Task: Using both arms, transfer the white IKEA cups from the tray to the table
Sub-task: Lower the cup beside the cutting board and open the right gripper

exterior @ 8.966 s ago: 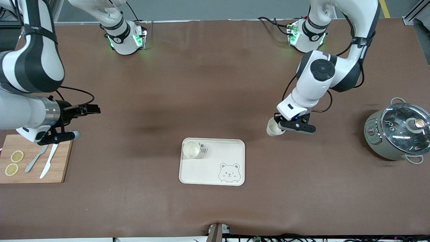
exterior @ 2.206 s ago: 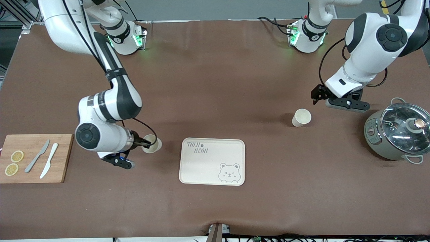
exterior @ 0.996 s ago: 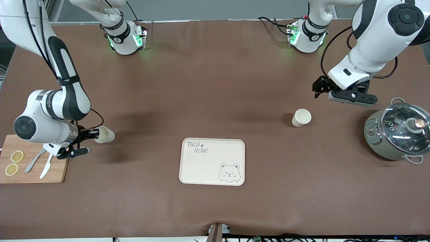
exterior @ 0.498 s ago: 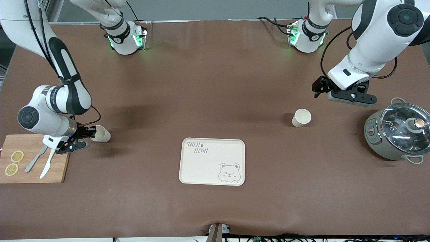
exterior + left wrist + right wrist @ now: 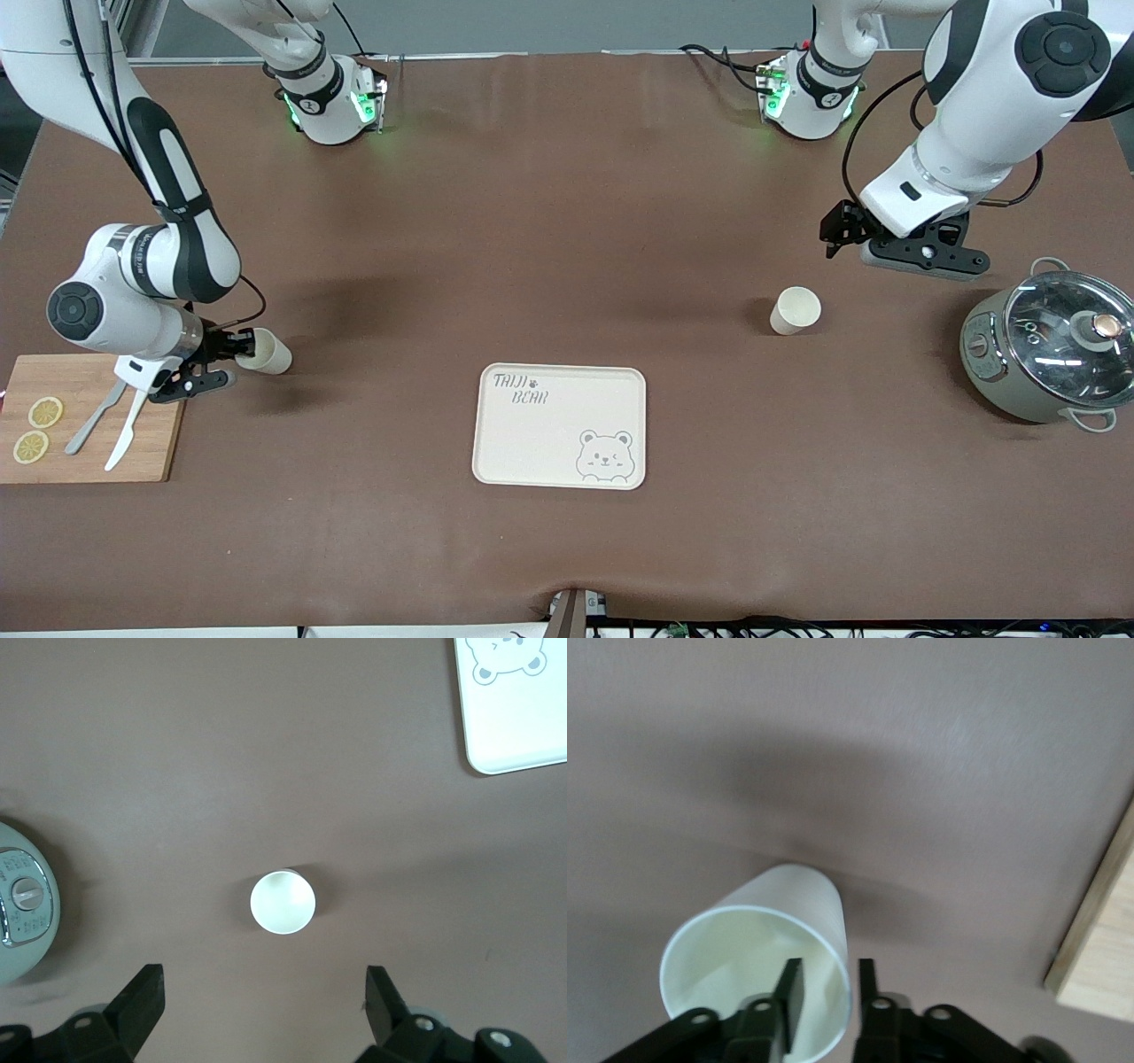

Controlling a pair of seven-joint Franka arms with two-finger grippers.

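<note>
One white IKEA cup (image 5: 264, 352) stands upright on the table beside the cutting board, mouth toward my right gripper (image 5: 239, 348). The right gripper is opening on its rim, one finger inside and one outside, as the right wrist view shows (image 5: 829, 979) with the cup (image 5: 771, 939). The second white cup (image 5: 795, 310) stands upright on the table toward the left arm's end. My left gripper (image 5: 834, 232) hangs open and empty above the table near it. In the left wrist view the cup (image 5: 282, 902) lies ahead of the wide-open left gripper (image 5: 263, 992).
The cream bear tray (image 5: 560, 425) lies empty at mid-table, nearer the front camera than both cups. A wooden cutting board (image 5: 89, 416) with lemon slices and two utensils lies beside the right gripper. A lidded grey-green pot (image 5: 1050, 350) stands at the left arm's end.
The right arm carried its cup from the tray to the cutting board's end and lowered it to the table. The left gripper, clear of its standing cup, has risen and moved aside.
</note>
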